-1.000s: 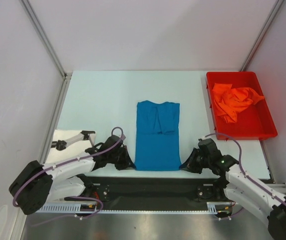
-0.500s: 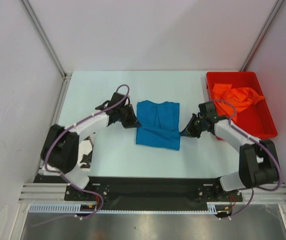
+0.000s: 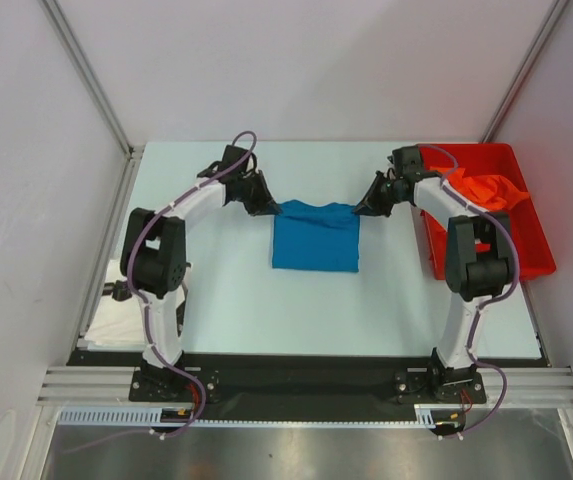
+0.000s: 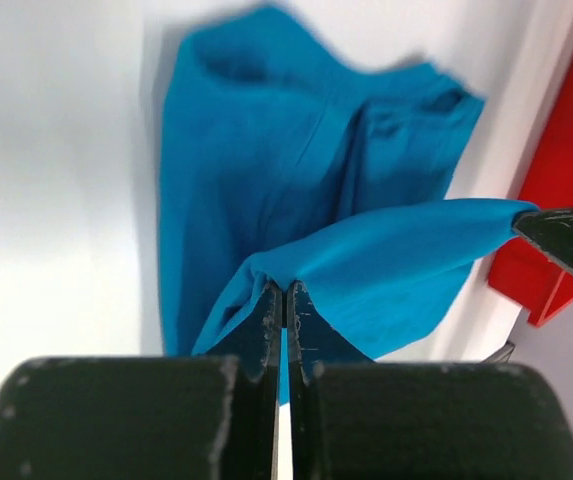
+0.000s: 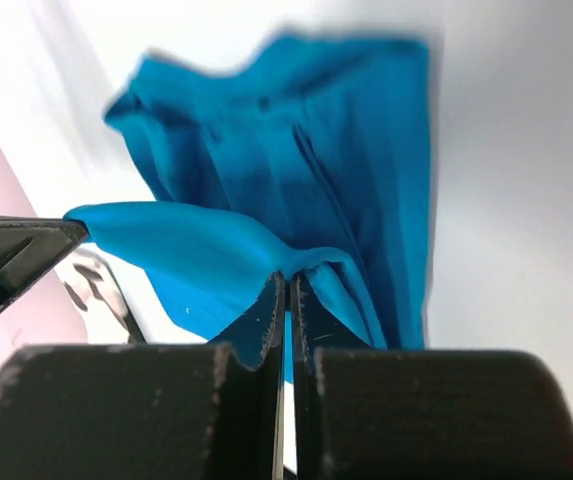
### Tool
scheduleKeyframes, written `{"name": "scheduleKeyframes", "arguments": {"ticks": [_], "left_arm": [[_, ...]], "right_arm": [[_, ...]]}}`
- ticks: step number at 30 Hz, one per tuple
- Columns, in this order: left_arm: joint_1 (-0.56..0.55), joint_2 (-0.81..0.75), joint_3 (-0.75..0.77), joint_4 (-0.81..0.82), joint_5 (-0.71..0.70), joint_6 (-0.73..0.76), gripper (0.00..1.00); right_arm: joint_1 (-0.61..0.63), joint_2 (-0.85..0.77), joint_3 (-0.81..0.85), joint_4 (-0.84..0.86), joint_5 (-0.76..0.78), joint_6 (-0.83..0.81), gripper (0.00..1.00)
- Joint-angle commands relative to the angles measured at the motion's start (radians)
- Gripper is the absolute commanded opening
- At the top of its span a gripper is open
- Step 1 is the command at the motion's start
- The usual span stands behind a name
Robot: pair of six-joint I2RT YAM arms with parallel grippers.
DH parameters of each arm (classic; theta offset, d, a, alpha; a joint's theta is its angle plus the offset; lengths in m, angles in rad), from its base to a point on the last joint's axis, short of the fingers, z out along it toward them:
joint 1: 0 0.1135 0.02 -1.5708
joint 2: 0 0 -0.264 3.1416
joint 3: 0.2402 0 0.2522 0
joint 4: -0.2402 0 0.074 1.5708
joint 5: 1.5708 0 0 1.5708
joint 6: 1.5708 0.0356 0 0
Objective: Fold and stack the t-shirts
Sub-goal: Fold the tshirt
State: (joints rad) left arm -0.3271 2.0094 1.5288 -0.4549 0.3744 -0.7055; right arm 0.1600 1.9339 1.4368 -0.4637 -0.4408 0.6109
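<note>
Red bin (image 3: 526, 255) sat at the white table's (image 3: 226, 300) far right corner, against the edge. Grey walls (image 3: 306, 60) closed in three sides.

No legible text or labels.

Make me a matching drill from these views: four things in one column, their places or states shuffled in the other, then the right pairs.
Things:
1. blue shirt
2. orange shirt
3. bin
4. left tool

Places or states:
A. crumpled inside a container
B. red and rigid, at the far right
C. lying mid-scene, pinched at two far corners
D. shut on a corner of cloth

Pairs: 1-C, 2-A, 3-B, 4-D
</note>
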Motion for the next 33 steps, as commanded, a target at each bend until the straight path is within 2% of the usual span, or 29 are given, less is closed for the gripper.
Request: {"name": "scheduleKeyframes", "arguments": {"ticks": [1,14,19,24,29,33], "left_arm": [[0.01,0.047,0.112,0.022,0.052,0.028,0.0],[0.046,0.192,0.264,0.03,0.072,-0.006,0.0],[0.06,0.213,0.292,0.022,0.081,-0.005,0.0],[0.063,0.132,0.249,0.051,0.043,-0.009,0.0],[0.079,0.184,0.312,0.044,0.087,-0.025,0.0],[0.083,0.239,0.356,0.032,0.078,-0.026,0.01]], "right_arm": [[-0.019,0.063,0.114,-0.033,-0.036,-0.014,0.0],[-0.043,0.275,0.392,-0.075,-0.078,0.004,0.0],[-0.053,0.298,0.415,-0.075,-0.084,0.003,0.0],[-0.056,0.261,0.392,-0.07,-0.085,0.01,0.0],[-0.063,0.301,0.405,-0.03,-0.107,0.046,0.0],[-0.065,0.356,0.439,-0.007,-0.116,0.062,0.1]]}}
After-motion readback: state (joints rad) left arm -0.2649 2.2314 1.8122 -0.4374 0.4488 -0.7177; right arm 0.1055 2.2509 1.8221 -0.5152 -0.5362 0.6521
